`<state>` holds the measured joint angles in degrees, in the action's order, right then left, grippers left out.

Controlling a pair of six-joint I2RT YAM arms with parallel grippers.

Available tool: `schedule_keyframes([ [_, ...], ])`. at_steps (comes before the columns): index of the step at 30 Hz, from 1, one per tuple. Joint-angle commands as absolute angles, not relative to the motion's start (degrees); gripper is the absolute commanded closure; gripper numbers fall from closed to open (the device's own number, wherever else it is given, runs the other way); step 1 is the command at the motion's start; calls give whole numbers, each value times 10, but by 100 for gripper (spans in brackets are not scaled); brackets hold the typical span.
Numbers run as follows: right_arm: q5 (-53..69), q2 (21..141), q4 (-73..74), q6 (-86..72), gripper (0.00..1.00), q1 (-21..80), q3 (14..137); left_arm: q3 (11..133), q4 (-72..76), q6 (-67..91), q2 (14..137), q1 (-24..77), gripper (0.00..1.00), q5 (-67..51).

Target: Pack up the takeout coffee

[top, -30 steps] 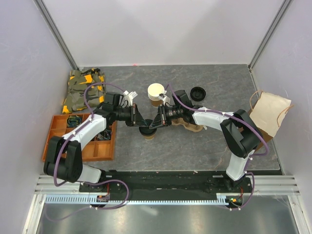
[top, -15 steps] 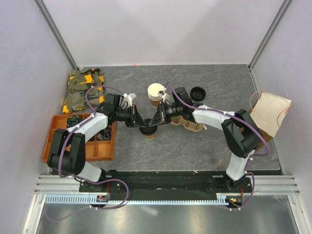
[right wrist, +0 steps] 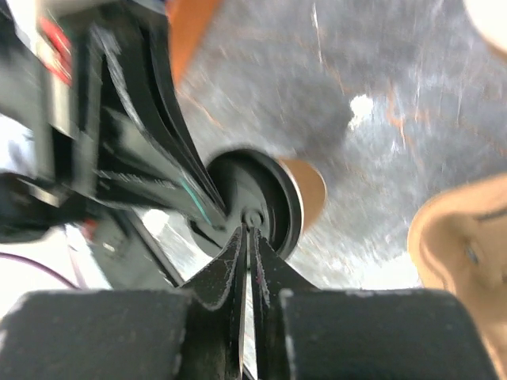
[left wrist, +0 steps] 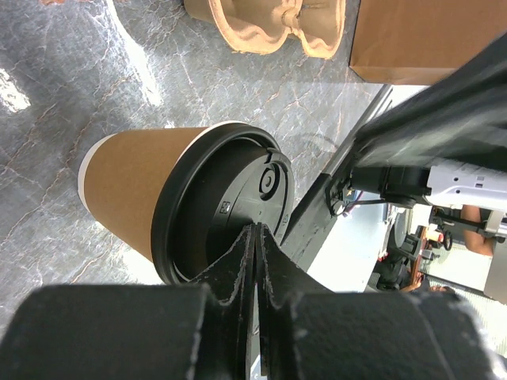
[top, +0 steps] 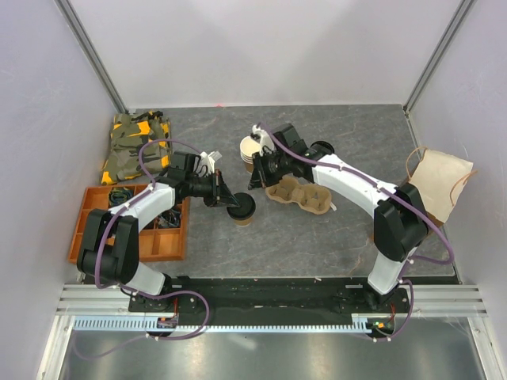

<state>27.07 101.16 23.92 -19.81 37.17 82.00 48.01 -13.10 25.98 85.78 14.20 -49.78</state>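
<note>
The brown cup (left wrist: 127, 186) wears its black lid (left wrist: 230, 206), near the pulp carrier (top: 299, 195).

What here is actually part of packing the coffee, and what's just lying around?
For the job: lidded coffee cup; probably also the cardboard cup carrier and brown paper bag.
Lying about: stack of cups, loose black lid, orange compartment tray, green-and-yellow bundle.

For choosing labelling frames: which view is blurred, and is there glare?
Right wrist view: motion blur smears the paper cup and table. Left wrist view: sharp on the black lid, white glare at the left edge. Top view: sharp, evenly lit.
</note>
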Motion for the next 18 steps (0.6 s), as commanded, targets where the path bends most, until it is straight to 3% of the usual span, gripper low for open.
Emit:
schedule_keyframes([
  [1,187,998,331,-120,87,413,841,483,-130,262,870,139,92,-484],
  [18,140,997,362,-112,82,449,887,483,-134,258,868,140,92,-482],
])
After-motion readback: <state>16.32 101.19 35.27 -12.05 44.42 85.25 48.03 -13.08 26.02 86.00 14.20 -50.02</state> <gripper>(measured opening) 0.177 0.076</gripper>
